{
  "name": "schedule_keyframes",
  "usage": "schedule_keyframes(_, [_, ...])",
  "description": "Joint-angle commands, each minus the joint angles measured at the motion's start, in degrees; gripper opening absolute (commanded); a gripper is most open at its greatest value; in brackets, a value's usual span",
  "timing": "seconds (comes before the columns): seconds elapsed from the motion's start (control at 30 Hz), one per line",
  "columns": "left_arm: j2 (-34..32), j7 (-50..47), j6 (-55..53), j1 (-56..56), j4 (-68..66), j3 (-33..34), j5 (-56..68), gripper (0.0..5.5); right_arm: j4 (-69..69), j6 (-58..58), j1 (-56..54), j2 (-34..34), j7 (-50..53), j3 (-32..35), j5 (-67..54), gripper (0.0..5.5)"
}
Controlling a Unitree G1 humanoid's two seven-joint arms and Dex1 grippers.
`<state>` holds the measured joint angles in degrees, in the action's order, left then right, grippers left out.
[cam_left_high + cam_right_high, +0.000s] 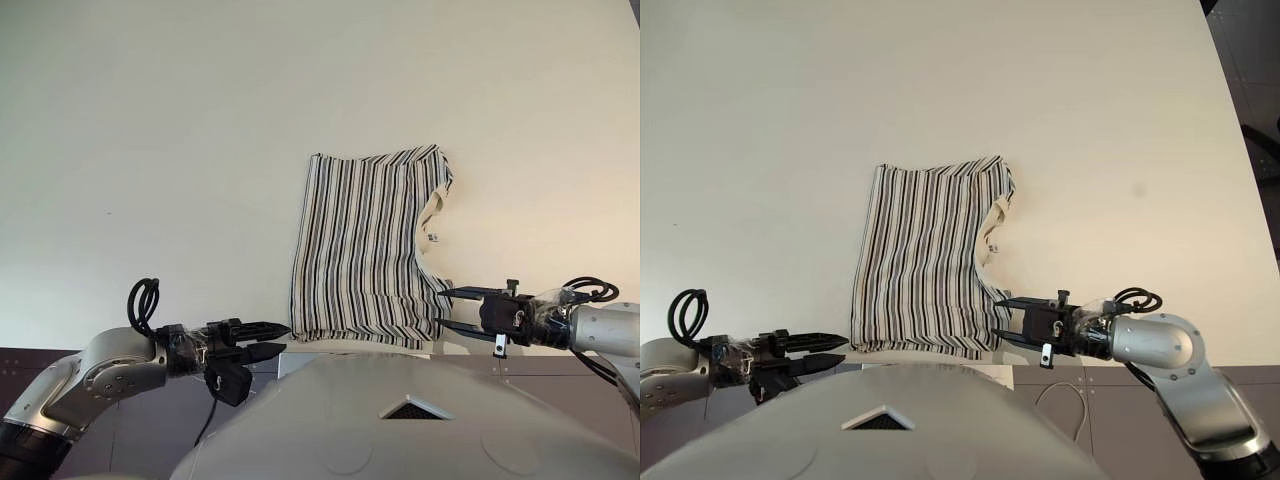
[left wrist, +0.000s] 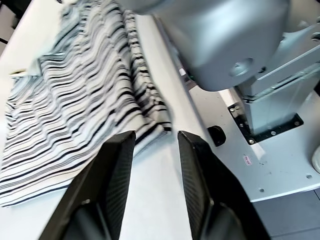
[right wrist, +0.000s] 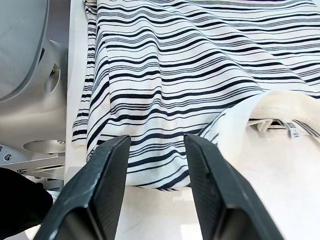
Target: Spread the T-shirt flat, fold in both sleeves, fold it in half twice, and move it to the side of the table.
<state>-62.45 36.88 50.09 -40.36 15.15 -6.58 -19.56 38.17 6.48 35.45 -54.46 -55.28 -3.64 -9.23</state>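
The black-and-white striped T-shirt [image 1: 365, 250] lies folded into a tall narrow rectangle on the white table [image 1: 150, 150], close to the front edge. Its cream collar [image 1: 432, 215] faces the right side. My left gripper [image 1: 285, 338] is open at table height, its tips just short of the shirt's near left corner [image 2: 155, 120]. Open as well, my right gripper [image 1: 441, 308] sits at the near right corner, with the striped shoulder [image 3: 165, 175] right in front of its fingers [image 3: 107, 175]. Neither gripper holds any cloth.
Bare white tabletop stretches wide to the left, behind and to the right of the shirt. The table's right edge [image 1: 1240, 130] runs along dark floor. The front edge [image 1: 1200, 362] lies just under both grippers.
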Motion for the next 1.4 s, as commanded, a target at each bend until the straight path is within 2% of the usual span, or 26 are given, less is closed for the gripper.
schedule_keyframes(0.03, [1.16,-0.24,-1.51,0.89,-0.68,0.07,-2.32,1.82,-0.08,-0.18,-0.93,-0.51,-0.75,0.09,0.25,2.00])
schedule_keyframes(0.13, [4.05,-1.18,-2.99,3.11,-0.26,-0.75,-3.56,2.27,-0.06,-0.19,-1.34,-0.18,-0.98,-0.65,0.58,2.00])
schedule_keyframes(0.4, [4.71,-0.43,-3.78,3.44,-0.87,-2.13,-3.80,2.27,-0.50,-0.09,-2.14,-0.25,-1.27,-1.47,0.78,2.00])
schedule_keyframes(0.6, [6.29,-0.07,-4.85,3.36,-1.09,-5.51,-5.17,2.27,-1.43,-0.72,-2.29,-0.73,-1.88,-1.23,0.97,2.00])
schedule_keyframes(0.77, [6.64,-1.08,-5.00,3.57,-3.24,-6.30,-5.54,1.47,-0.52,-2.00,-0.46,-1.54,-2.99,0.35,0.60,2.00])
schedule_keyframes(0.93, [6.78,-2.72,-5.23,3.88,-5.75,-6.15,-5.77,0.63,-0.17,-13.55,5.26,-3.43,-4.92,4.52,4.45,2.00])
schedule_keyframes(1.07, [5.80,-2.21,-4.98,5.01,-6.41,-6.36,-4.00,0.18,1.06,-17.87,6.22,-1.46,-2.45,3.85,8.29,2.00])
schedule_keyframes(1.27, [4.13,1.01,-4.78,8.57,-6.28,-7.37,-0.29,0.11,-4.30,-24.97,4.59,4.21,4.52,-7.30,24.11,2.00])
schedule_keyframes(1.4, [2.53,2.86,-3.78,10.11,-7.07,-7.38,1.88,0.11,-3.78,-25.34,6.45,3.22,5.27,-7.88,24.44,2.00])
